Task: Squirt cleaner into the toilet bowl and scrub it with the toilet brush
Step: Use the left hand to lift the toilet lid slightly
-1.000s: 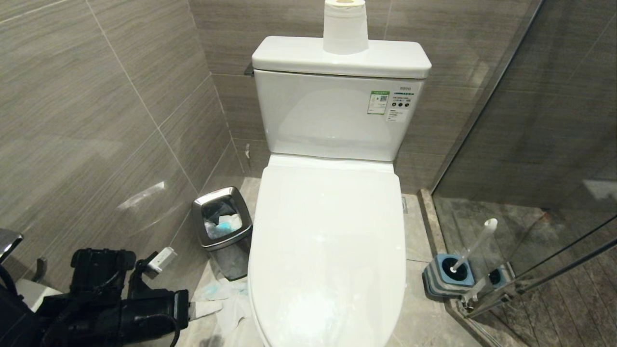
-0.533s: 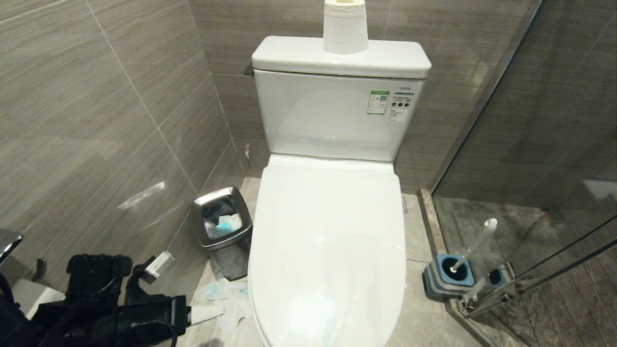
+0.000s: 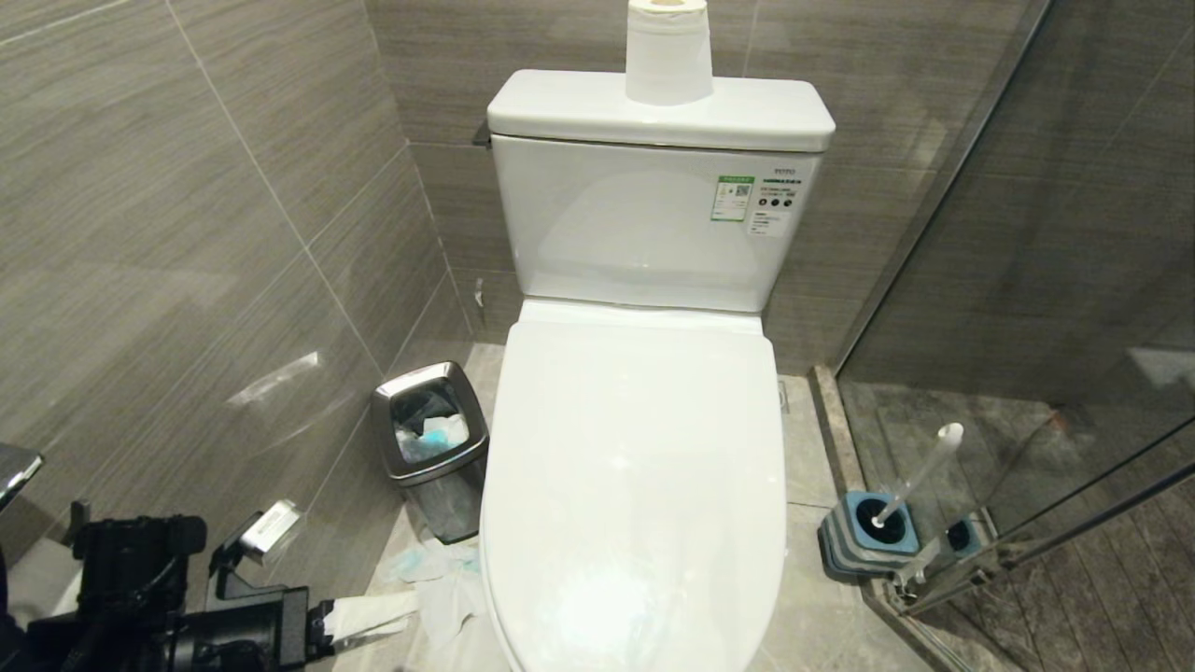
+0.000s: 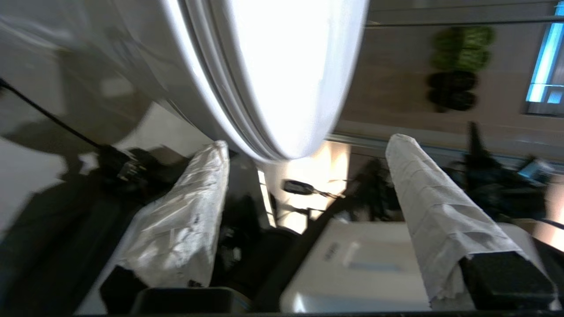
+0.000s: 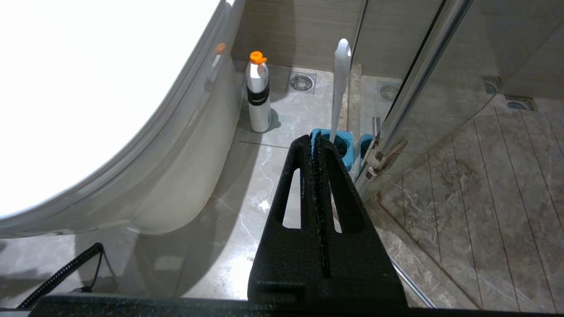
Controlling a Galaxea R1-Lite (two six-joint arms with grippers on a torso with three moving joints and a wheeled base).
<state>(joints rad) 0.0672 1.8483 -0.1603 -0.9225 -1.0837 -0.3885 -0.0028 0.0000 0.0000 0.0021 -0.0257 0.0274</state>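
The toilet bowl (image 5: 176,185) shows only its white outer wall; its inside is hidden under the shut lid (image 3: 635,485). A cleaner bottle is in view. The toilet brush (image 3: 920,471) stands by its white handle in a blue-and-grey holder (image 3: 864,537) on the floor to the toilet's right; its head is hidden. My left gripper (image 3: 397,621) hovers low at the toilet's front left, open and empty, its white-wrapped fingers (image 4: 194,211) spread wide with the lid's edge (image 4: 282,149) beyond them. My right gripper (image 5: 315,136) hangs shut and empty over the floor, the brush handle (image 5: 340,88) beyond its tips.
A steel waste bin (image 3: 431,448) stands left of the toilet with crumpled tissue (image 3: 439,579) on the floor before it. A paper roll (image 3: 667,51) sits on the tank. A white bottle with an orange cap (image 5: 258,94) stands beside the bowl. A glass shower wall (image 3: 1027,327) closes the right.
My left gripper has opened from shut. The left arm has drawn back toward the lower left of the head view. The toilet, the brush and the right arm have not moved.
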